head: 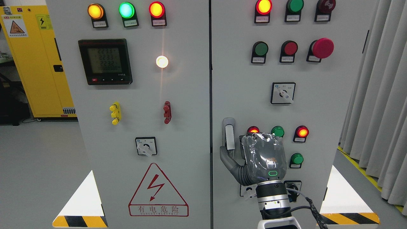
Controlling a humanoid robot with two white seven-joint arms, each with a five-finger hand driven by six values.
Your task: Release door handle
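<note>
The grey door handle [229,133] stands upright on the right cabinet door [318,111], close to the seam between the two doors. My right hand [262,157], wrapped in clear plastic, is just right of and below the handle, with its back toward the camera. Its thumb [226,157] stretches left and its tip lies at the handle's lower end. The other fingers [262,137] point toward the panel right of the handle and do not wrap it. Whether the thumb tip touches the handle is unclear. My left arm is out of sight.
Indicator lamps, push buttons, a red mushroom button [322,47] and rotary switches [283,93] cover the right door around my hand. The left door [143,111] carries a meter and a hazard triangle. A yellow cabinet [35,60] stands far left, grey curtains [381,95] at right.
</note>
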